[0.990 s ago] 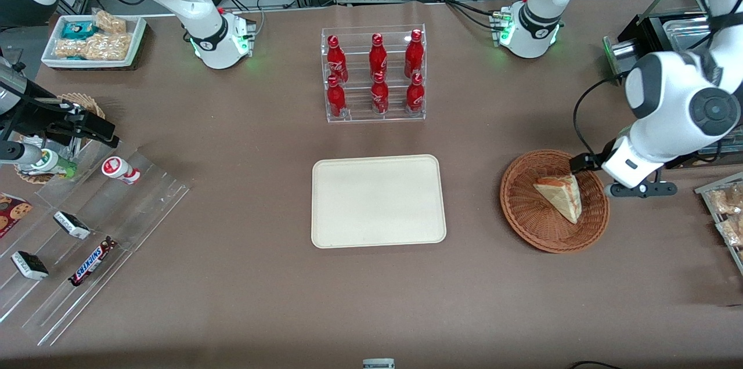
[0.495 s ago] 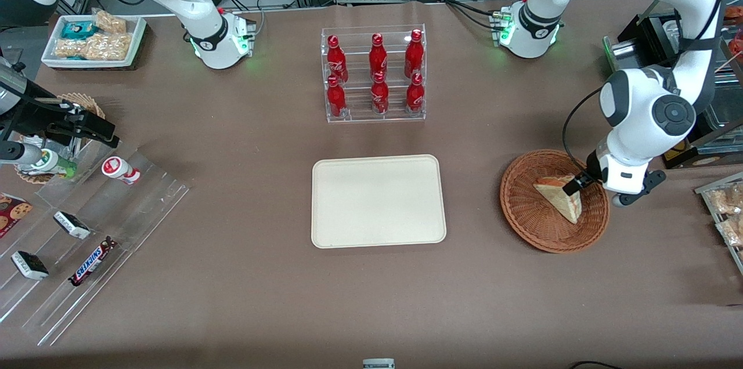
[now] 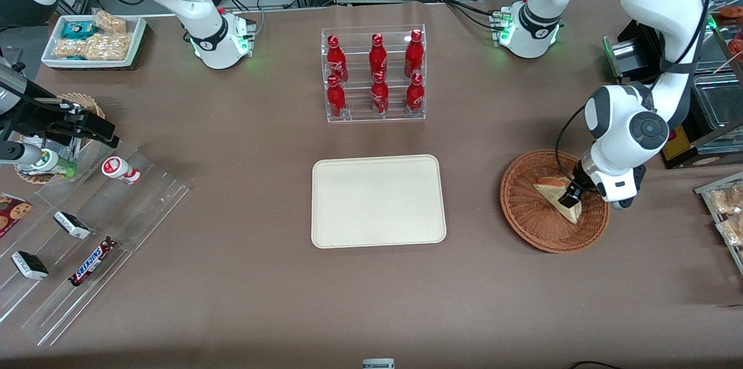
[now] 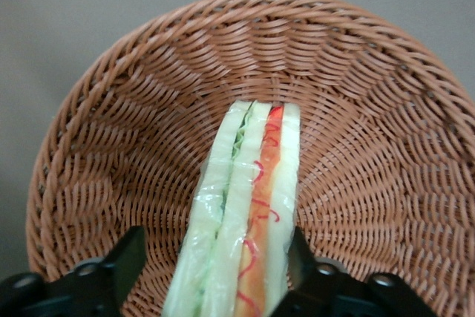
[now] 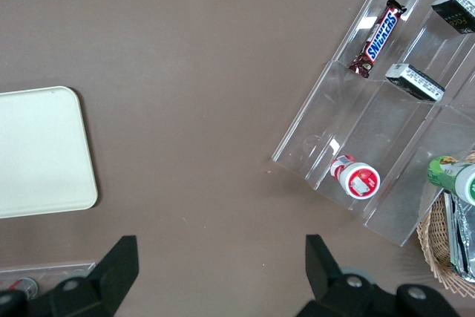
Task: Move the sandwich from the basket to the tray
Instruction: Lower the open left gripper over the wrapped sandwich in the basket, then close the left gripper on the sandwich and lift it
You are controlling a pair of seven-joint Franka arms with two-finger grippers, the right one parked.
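Note:
The sandwich (image 3: 550, 190), a wrapped white wedge with red-orange and green layers, lies in the round reddish-brown wicker basket (image 3: 522, 212) toward the working arm's end of the table. My left gripper (image 3: 570, 198) is down inside the basket, open, with one finger on each side of the sandwich. In the left wrist view the sandwich (image 4: 249, 198) stands on edge between the black fingers (image 4: 128, 257) over the basket's weave (image 4: 126, 146). One finger is apart from the wrap; the other is close against it. The cream tray (image 3: 377, 201) lies flat at mid-table; it also shows in the right wrist view (image 5: 37, 154).
A clear rack of red bottles (image 3: 374, 76) stands farther from the camera than the tray. A stepped acrylic rack with snack bars (image 3: 87, 230) and a white snack bin (image 3: 93, 38) lie toward the parked arm's end. Packet trays (image 3: 725, 212) lie beside the basket.
My left gripper has come down around the sandwich. The sandwich and the basket have not moved.

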